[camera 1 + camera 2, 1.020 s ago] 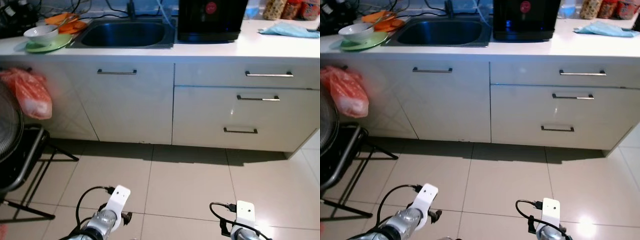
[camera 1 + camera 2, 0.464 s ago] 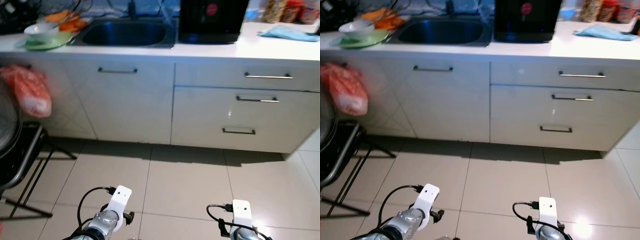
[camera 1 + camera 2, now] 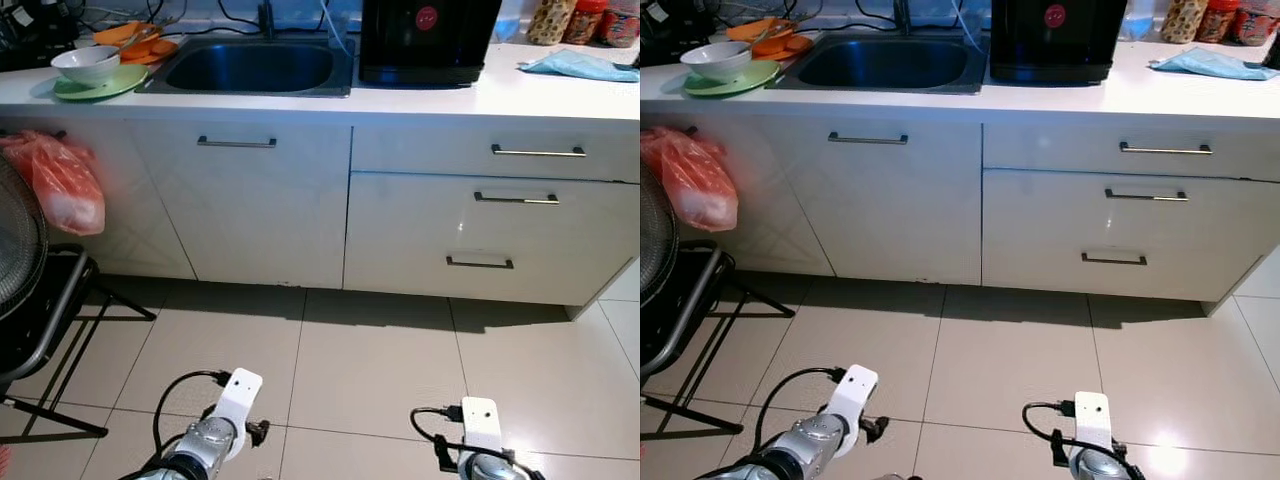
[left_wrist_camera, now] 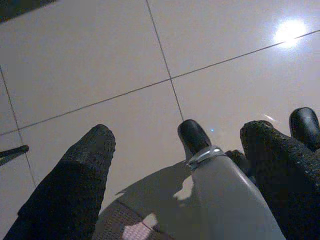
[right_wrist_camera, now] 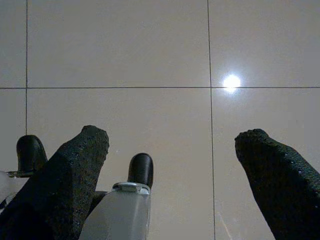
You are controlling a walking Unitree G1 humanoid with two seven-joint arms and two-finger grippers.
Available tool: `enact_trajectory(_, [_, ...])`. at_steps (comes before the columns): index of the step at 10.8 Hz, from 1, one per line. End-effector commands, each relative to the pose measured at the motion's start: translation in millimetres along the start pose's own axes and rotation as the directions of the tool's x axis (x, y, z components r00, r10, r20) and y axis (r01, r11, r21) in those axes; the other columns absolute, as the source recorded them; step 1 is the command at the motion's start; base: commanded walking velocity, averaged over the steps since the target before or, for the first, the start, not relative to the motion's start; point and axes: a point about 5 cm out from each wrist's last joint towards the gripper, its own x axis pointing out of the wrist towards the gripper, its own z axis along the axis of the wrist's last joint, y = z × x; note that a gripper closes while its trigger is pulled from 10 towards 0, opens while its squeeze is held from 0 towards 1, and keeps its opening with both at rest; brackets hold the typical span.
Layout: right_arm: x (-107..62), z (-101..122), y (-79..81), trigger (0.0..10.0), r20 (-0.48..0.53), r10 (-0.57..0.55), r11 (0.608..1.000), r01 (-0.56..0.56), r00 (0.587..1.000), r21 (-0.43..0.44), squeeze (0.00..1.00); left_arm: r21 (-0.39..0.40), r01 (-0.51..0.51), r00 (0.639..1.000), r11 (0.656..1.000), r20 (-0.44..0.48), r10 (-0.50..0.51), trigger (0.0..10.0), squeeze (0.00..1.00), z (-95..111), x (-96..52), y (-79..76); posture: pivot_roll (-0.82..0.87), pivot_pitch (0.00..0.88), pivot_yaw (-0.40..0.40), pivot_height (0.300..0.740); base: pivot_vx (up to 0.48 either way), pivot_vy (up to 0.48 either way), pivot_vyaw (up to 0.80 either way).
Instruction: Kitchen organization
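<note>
- Beige floor tiles [image 5: 150, 45] lie under our left gripper [image 4: 175, 150] and right gripper [image 5: 170, 145] — both hang low, jaws spread wide, holding nothing.
- We face white cabinets [image 3: 250, 210] and drawers [image 3: 500, 200].
- On the counter [image 3: 560, 95] — sink [image 3: 250, 68], black appliance [image 3: 428, 40], bowl [image 3: 86, 64] on a green plate [image 3: 120, 85], blue cloth [image 3: 578, 64].

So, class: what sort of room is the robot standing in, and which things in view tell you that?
Most likely a home kitchen. A steel sink is set into a white counter, drawers with metal handles sit below it, and a bowl rests on a green plate beside the sink.
</note>
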Motion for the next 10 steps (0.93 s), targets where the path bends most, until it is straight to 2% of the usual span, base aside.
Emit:
enact_trajectory(1, [0.4,3.1,2.1,10.0,0.003,0.008,1.000,-0.008,1.000,-0.022,0.00,0.002,-0.002,1.000,1.000,0.017,0.002,10.0,0.00,4.5,-0.3,3.2,-0.07,0.000,0.069,0.740,0.304,0.000,0.00])
enact_trajectory(4, [0.5,4.2,2.0,10.0,0.009,0.010,1.000,-0.010,1.000,-0.028,0.00,0.009,0.001,1.000,1.000,0.019,-0.001,10.0,0.00,6.4,-0.2,3.3,-0.07,0.000,0.073,0.740,0.346,0.000,0.00])
enact_trajectory(6, [0.6,4.8,1.9,10.0,0.012,0.016,0.999,-0.015,1.000,-0.034,0.00,0.013,0.001,1.000,1.000,0.019,-0.001,10.0,0.00,7.2,-0.2,3.5,-0.07,0.000,0.072,0.740,0.345,0.240,0.00])
enact_trajectory(10, [0.6,4.6,1.3,10.0,0.010,0.015,0.999,-0.015,1.000,-0.043,0.00,0.018,-0.003,1.000,1.000,0.019,0.002,10.0,0.00,8.5,-0.1,3.6,-0.07,0.000,0.071,0.740,0.349,0.060,0.00])
